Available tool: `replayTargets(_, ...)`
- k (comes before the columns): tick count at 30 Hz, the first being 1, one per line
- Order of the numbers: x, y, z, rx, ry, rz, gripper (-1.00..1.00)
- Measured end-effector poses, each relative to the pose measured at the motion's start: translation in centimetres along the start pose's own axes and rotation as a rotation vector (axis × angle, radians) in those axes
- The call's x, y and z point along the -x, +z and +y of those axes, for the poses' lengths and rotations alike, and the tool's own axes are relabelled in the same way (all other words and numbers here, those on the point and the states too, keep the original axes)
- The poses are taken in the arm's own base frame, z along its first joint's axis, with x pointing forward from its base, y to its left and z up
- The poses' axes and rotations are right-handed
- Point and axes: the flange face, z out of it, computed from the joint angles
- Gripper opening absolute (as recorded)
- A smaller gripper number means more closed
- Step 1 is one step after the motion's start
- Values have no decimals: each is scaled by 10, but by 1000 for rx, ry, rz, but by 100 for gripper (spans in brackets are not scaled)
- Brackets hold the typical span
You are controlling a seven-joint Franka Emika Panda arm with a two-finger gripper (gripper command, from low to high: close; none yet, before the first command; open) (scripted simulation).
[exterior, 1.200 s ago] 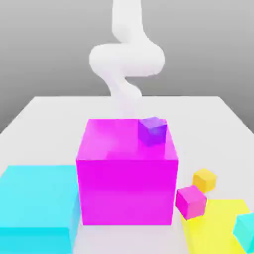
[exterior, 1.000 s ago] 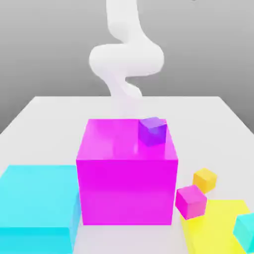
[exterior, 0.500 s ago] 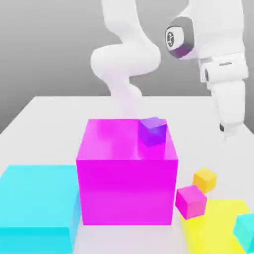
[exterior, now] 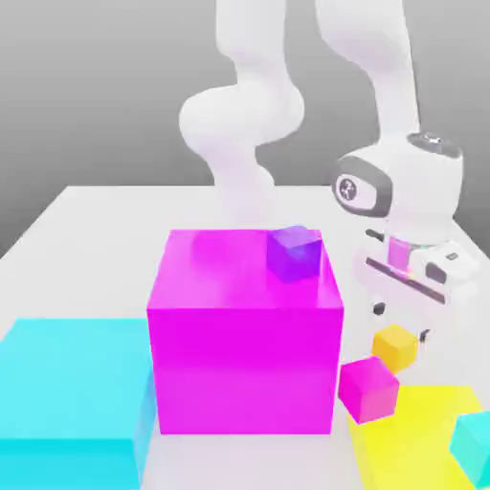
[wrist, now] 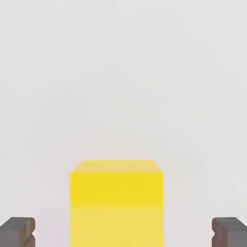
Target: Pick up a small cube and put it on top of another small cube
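The gripper is wide open over the small orange-yellow cube, with nothing in its grasp. In the hand view the cube lies between the 2 fingers, with clear space on both sides. That spacing makes sense before a grip: the fingers can pass down beside the cube without knocking it, and its sides look squared to them, so both should meet flat faces.

The cube sits on the pale surface, towards the edge on the exterior view's right and well apart from the far edge. The small magenta cube is just beside it in the exterior view, near the big magenta block and the yellow block; whether it touches either block I cannot fairly tell from that angle. The closeness of that cube is a reason to lower straight and lift before moving sideways.

The small purple cube rests on the big magenta block, by its top's edge on the exterior view's right. The small cyan cube is at the yellow block's side on the exterior view's right. Which cube is to be the base is not settled by how things lie.

The task looks to be at its first step, lining up for the pick. Next I would check the depth, then close evenly, since an off-centre squeeze could turn the cube.
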Motion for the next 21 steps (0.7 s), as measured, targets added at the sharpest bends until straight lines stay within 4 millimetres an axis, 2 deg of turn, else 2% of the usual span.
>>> replayTargets(1, 0, 9, 0, -1, 1, 0, 0)
replayTargets(2, 1, 17, -1, -1, 1, 0, -100)
replayTargets(9, 1, 18, -1, -2, 1, -2, -100)
replayTargets(16, 1, -37, -1, -2, 0, -2, -100)
replayTargets(18, -6, -48, 13, -1, 50, -3, -100)
replayTargets(21, -20, -62, 47, 1, 164, -4, -100)
